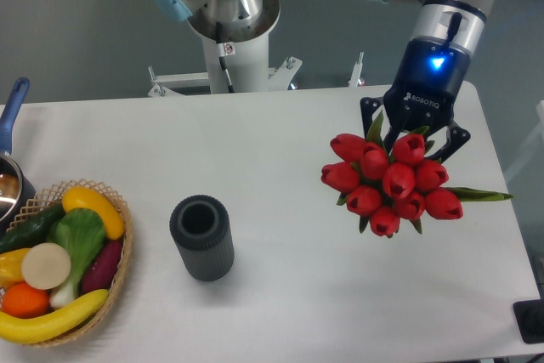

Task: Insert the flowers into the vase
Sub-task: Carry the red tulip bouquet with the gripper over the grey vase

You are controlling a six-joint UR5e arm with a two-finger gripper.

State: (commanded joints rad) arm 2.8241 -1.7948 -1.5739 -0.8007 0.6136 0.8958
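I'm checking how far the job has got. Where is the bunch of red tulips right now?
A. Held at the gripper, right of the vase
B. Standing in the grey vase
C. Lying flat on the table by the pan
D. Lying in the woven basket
A: the flowers hang at the gripper, well to the right of the vase, whose mouth is empty.

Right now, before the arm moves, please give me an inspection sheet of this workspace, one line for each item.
Surface: white table, no spills seen.
Job's things: the flowers are held above the table's right side, blooms toward the camera; the vase stands upright left of centre, mouth open and empty.
Clutter: woven basket of fruit and vegetables at the left edge; a pot with a blue handle behind it; a dark object at the right edge.
Grippers: the gripper is shut on the flowers, fingertips hidden by blooms.
Cables: a thin cable on the robot pedestal.
Surroundings: grey floor; white pedestal.
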